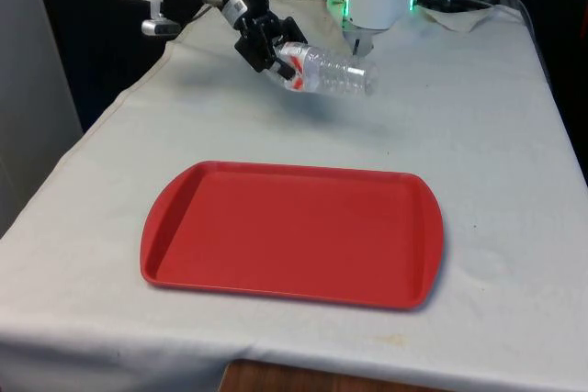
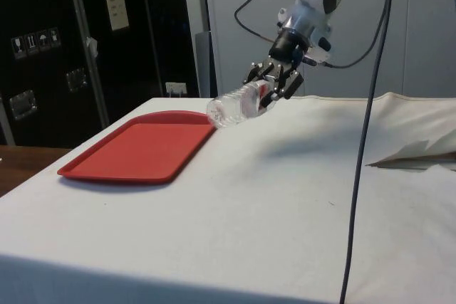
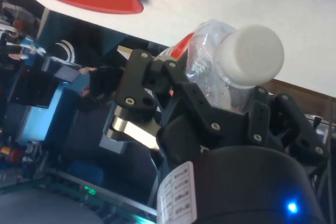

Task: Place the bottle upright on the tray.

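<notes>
A clear plastic bottle (image 1: 333,71) with a white cap and a red-and-white label hangs in the air, lying nearly level. My black gripper (image 1: 273,50) is shut on its labelled body. In the side view the bottle (image 2: 234,105) slopes down toward the tray, held by the gripper (image 2: 274,85) above the cloth. The wrist view has the white cap (image 3: 251,55) close up, with the gripper (image 3: 210,106) clamped around the bottle's labelled body. The red tray (image 1: 294,231) lies flat on the white cloth nearer the front, bare; in the side view the tray (image 2: 139,149) sits just beyond the bottle's base.
White cloth (image 1: 487,135) covers the table around the tray. A crumpled fold of cloth (image 2: 417,151) lies to the side view's right. A dark cable (image 2: 363,140) hangs down in front of the side camera. Dark cabinets (image 2: 57,55) stand behind the tray.
</notes>
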Robot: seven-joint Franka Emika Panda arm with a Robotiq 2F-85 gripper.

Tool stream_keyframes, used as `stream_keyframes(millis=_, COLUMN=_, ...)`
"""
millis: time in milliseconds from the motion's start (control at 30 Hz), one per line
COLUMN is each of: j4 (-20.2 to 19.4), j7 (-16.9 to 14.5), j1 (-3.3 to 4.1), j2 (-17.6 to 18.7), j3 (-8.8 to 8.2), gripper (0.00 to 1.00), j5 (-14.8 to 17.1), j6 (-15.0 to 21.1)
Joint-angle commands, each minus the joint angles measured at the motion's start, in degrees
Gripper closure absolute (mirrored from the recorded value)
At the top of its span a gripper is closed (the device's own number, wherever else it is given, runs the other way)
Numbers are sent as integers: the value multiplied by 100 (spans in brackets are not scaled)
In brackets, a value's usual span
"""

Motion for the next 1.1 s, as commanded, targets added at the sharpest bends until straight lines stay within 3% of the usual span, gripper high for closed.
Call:
stream_keyframes(millis=0, j4=-6, j7=109, j1=57, j2=-63, j3=-34, gripper=67, j5=-80, j6=80)
stream_keyframes(millis=33, j4=0, j7=0, j1=0, j2=0, j3=0, gripper=67, j5=0, j6=0)
stream_keyframes(millis=67, j4=6, j7=149, j1=57, j2=-97, j3=-40, gripper=67, j5=-120, j6=80)
stream_keyframes(millis=100, j4=11, j7=189, j1=63, j2=-126, j3=-46, gripper=67, j5=-166, j6=74)
stream_keyframes(millis=233, j4=57, j7=378, j1=63, j2=-275, j3=-57, gripper=67, j5=-355, j6=74)
stream_keyframes(millis=267, j4=57, j7=292, j1=17, j2=-229, j3=-29, gripper=67, j5=-286, j6=0)
stream_keyframes(millis=333, j4=80, j7=464, j1=69, j2=-338, j3=-63, gripper=67, j5=-441, j6=74)
stream_keyframes(millis=533, j4=160, j7=710, j1=63, j2=-516, j3=-57, gripper=67, j5=-710, j6=57)
stream_keyframes(millis=567, j4=155, j7=630, j1=23, j2=-476, j3=-34, gripper=67, j5=-642, j6=0)
stream_keyframes(millis=600, j4=172, j7=745, j1=63, j2=-539, j3=-57, gripper=67, j5=-739, j6=52)
stream_keyframes(millis=833, j4=286, j7=951, j1=69, j2=-659, j3=-52, gripper=67, j5=-963, j6=11)
stream_keyframes(millis=867, j4=281, j7=877, j1=40, j2=-625, j3=-34, gripper=67, j5=-894, j6=-17)
stream_keyframes(millis=900, j4=321, j7=991, j1=80, j2=-676, j3=-52, gripper=67, j5=-1003, j6=0)
stream_keyframes(millis=1067, j4=424, j7=1112, j1=86, j2=-728, j3=-52, gripper=67, j5=-1146, j6=-40)
